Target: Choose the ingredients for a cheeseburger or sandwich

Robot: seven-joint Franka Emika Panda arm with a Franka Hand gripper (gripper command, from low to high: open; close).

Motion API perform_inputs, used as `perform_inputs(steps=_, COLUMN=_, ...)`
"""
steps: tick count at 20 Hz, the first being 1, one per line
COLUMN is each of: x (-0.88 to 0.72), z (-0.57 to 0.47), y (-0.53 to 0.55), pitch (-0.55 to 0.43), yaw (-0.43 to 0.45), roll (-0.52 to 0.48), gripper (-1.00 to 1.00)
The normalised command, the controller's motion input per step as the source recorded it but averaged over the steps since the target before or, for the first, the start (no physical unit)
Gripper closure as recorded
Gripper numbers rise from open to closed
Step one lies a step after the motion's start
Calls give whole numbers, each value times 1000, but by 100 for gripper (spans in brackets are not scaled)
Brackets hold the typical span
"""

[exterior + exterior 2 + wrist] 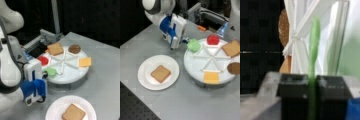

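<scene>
The wrist view is showing what neither front view does: the gripper is pinching the green lettuce edge-on between its two dark fingers, which are standing narrow with the thin green piece clamped in the slit between them. Behind it, white divider ribs and a sliver of brown are showing, too blurred to name.

In both front views the gripper is sitting at the rim of the round divided tray, and the lettuce is lying at the tray's edge beside it; the grip itself is hidden here.

Counting the ingredients: two toast squares, one lettuce, one tomato slice, one patty, one cheese square. One toast square is resting in a tray compartment; the second toast square is lying alone on the white plate, which is standing on the grey table well apart from the gripper. The red tomato slice, dark patty and orange cheese square are each lying in a separate compartment
</scene>
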Motion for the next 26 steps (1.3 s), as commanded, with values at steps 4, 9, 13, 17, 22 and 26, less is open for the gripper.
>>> perform_inputs(steps=4, x=76, z=228, y=-132, pitch=106, yaw=2, roll=-9, gripper=100)
perform_inputs(steps=9, x=199, z=264, y=-206, pitch=127, yaw=40, roll=-25, gripper=100)
perform_inputs(steps=13, x=350, z=188, y=-185, pitch=127, yaw=36, roll=-22, gripper=100)
perform_inputs(steps=17, x=444, z=89, y=-164, pitch=91, yaw=21, roll=-2, gripper=100)
perform_inputs(steps=22, x=474, z=58, y=-176, pitch=88, yaw=78, roll=38, gripper=100)
perform_inputs(steps=26, x=481, z=56, y=-234, pitch=98, yaw=202, roll=58, gripper=100)
